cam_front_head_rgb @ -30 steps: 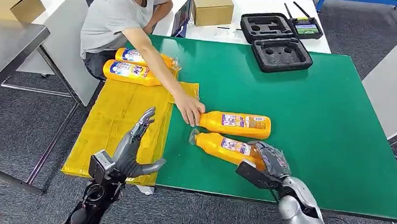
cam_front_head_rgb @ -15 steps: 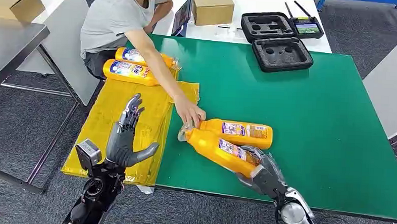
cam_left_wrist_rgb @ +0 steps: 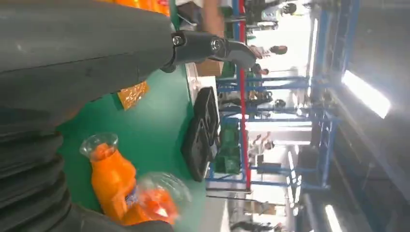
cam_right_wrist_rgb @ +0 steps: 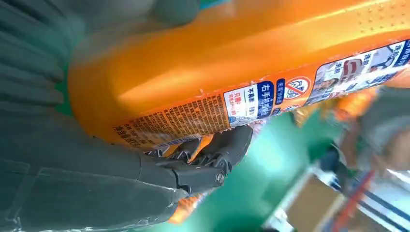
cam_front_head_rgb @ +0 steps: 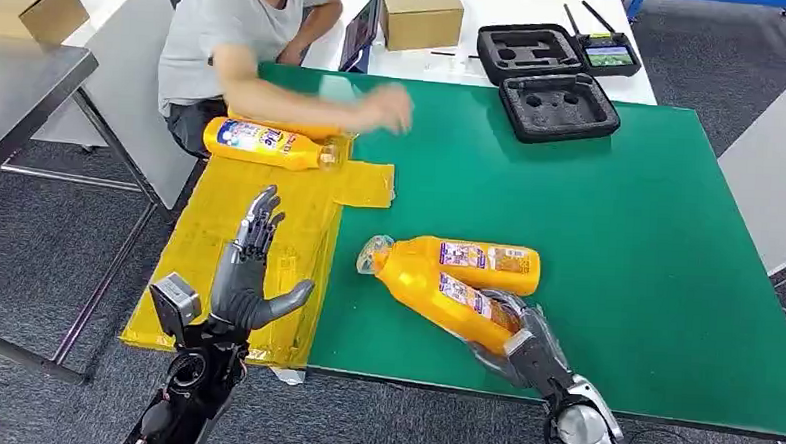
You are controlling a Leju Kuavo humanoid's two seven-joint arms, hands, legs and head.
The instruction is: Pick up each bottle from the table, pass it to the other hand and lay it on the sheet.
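Right hand [cam_front_head_rgb: 524,340] grips the near bottle [cam_front_head_rgb: 436,292] by its base, so swing it level toward the spread-fingered left hand [cam_front_head_rgb: 251,276].

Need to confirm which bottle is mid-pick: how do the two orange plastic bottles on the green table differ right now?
The nearer orange bottle is gripped at its base by the right hand and lies angled; the farther orange bottle is untouched and lies flat across the green table. The nearer bottle's neck crosses in front of the farther one's. Both share orange bodies and printed labels.
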